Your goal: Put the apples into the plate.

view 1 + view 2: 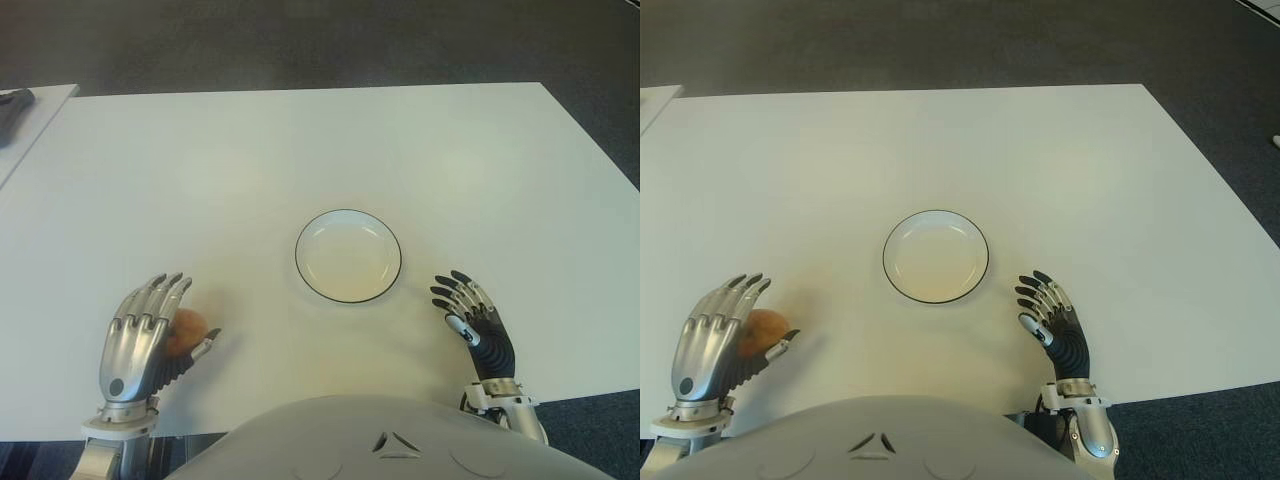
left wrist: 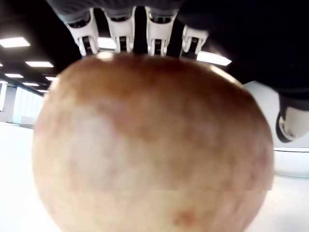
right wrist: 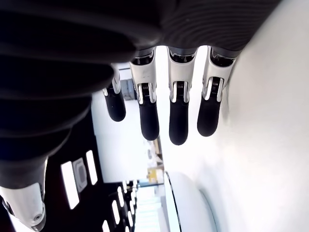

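From the head camera, the left hand (image 1: pixel 145 335) stands near the table's front edge, left of the plate, its silver-backed fingers (image 1: pixel 160 300) pointing away from the robot and slightly curved, the thumb reaching out to the right. An apple (image 1: pixel 186 331), reddish-orange and round, shows between the palm and the thumb, so the hand is cupped around it with the fingers only partly closed. The plate (image 1: pixel 348 256) is a shallow round white dish with a thin dark rim, sitting near the middle of the white table (image 1: pixel 300 150) with nothing in it, and the apple is well apart from it. The right hand (image 1: pixel 475 318) shows to the right of the plate, near the front edge, its dark-tipped fingers loosely extended toward the far side and holding nothing. In the left wrist view the apple (image 2: pixel 149 145) fills nearly the whole frame, its skin smooth and mottled red over pale yellow, with four white-jointed fingers (image 2: pixel 120 36) arched over its top and the thumb just at the side. In the right wrist view the four fingers (image 3: pixel 178 111) hang straight and relaxed with black rubbery tips, nothing between them, and the plate's edge (image 3: pixel 186 205) appears beyond on the smooth white tabletop.
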Tool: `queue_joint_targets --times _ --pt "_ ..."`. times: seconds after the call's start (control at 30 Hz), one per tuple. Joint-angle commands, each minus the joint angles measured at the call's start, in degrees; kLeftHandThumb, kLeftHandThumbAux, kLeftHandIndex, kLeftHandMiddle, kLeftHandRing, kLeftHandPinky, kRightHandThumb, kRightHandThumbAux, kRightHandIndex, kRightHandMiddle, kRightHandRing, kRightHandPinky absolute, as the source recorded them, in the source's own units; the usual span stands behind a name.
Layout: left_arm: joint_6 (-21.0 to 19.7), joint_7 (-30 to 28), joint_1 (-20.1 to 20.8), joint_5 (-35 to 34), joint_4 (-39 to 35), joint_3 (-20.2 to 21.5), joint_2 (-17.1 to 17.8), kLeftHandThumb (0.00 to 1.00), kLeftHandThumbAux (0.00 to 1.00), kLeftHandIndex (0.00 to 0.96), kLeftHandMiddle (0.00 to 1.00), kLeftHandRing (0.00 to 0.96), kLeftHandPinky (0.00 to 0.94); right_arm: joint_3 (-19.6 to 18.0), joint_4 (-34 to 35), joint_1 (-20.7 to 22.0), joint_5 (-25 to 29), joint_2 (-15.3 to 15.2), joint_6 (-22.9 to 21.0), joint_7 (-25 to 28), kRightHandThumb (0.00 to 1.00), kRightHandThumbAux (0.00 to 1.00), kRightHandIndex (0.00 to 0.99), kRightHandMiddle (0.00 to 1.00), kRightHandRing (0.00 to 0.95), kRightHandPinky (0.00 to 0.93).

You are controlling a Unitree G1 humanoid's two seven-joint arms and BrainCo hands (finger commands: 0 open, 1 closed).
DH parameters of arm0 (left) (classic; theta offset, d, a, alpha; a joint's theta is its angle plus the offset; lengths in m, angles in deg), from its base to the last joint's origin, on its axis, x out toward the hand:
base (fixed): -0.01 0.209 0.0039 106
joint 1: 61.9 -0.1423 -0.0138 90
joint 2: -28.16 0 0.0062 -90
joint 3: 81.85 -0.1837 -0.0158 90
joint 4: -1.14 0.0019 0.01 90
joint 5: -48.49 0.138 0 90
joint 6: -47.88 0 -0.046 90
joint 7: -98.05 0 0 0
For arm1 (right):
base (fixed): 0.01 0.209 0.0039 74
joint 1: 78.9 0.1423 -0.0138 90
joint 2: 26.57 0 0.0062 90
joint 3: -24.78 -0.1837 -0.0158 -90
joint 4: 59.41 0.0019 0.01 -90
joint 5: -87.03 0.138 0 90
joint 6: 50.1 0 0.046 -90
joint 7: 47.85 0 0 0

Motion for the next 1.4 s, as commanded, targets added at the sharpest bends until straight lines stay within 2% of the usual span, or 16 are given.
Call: queue_joint_targets --times 0.03,0.23,0.53,1.03,1.4 --pt "-0.8 0.1 0.9 -0.6 2.5 -1.8 0.3 0.377 0.404 0.157 0.180 0.160 0.193 -0.5 -1.6 0.1 0.5 -1.1 -0.5 0.6 0.445 0.641 0.160 0.257 0.262 0.281" --pt "-1.6 -0.1 1.8 -1.1 5.0 -3.2 0.7 0.389 0.414 0.145 0.168 0.153 0.183 -0.8 -1.9 0.3 0.7 -0.9 -0.7 0.9 0.438 0.638 0.158 0.260 0.263 0.284" --pt "-2.1 3.0 3.2 -0.6 8.3 -5.9 1.6 0.412 0.411 0.138 0.164 0.160 0.209 -0.9 -2.3 0.5 0.6 -0.7 0.1 1.2 0.446 0.635 0.161 0.266 0.269 0.283" --pt "-3.6 5.4 5.1 -0.7 13.4 -10.9 3.4 0.475 0.415 0.154 0.172 0.180 0.196 -0.3 -1.8 -0.1 1.3 -0.1 0.0 1.2 0.452 0.639 0.161 0.269 0.270 0.285" --pt "-4.6 5.9 5.6 -2.6 14.9 -13.1 3.4 0.502 0.372 0.137 0.188 0.197 0.225 -0.1 -0.9 -0.4 1.6 -0.2 -1.1 0.8 0.457 0.633 0.164 0.269 0.273 0.291"
